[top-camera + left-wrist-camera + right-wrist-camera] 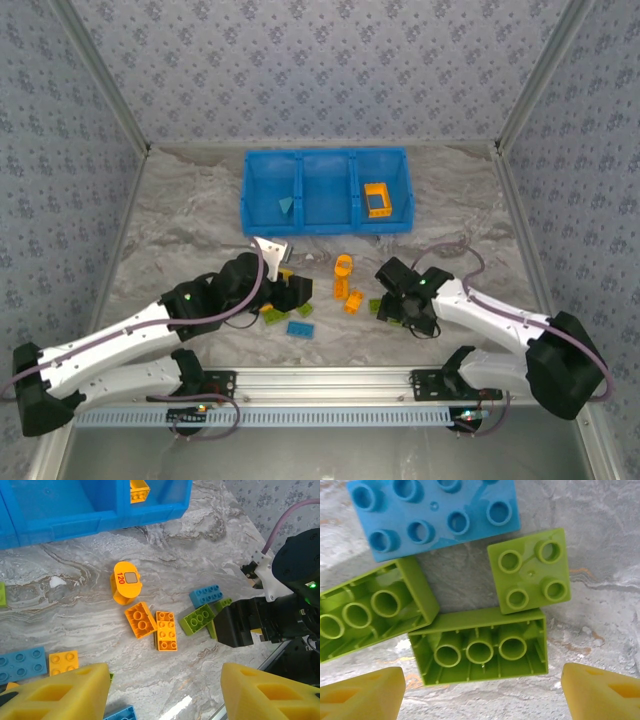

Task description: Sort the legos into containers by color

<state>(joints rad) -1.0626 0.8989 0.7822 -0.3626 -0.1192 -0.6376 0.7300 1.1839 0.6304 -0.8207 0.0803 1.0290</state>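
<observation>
Right hand (480, 700) hangs low over the counter (600, 540), its fingers (605, 692) apart with nothing between them. Just ahead of the gap lies a green lego (477, 647), hollow side up. A second upturned green lego (370, 612) touches its left corner, a small green square (530, 572) sits studs up just beyond it, and a blue lego (437, 515) lies past both. The left hand (165, 700) is partly open and grips nothing. Ahead of it lie two orange legos (140, 620) side by side, with a rounded orange piece (126, 582) marked 120 just beyond them. Seen from above, the loose legos lie on the counter between the two hands, and the blue bin (325, 222) stands farther back. An orange frame (378, 198) lies in its right compartment, a blue piece (287, 207) in its left.
</observation>
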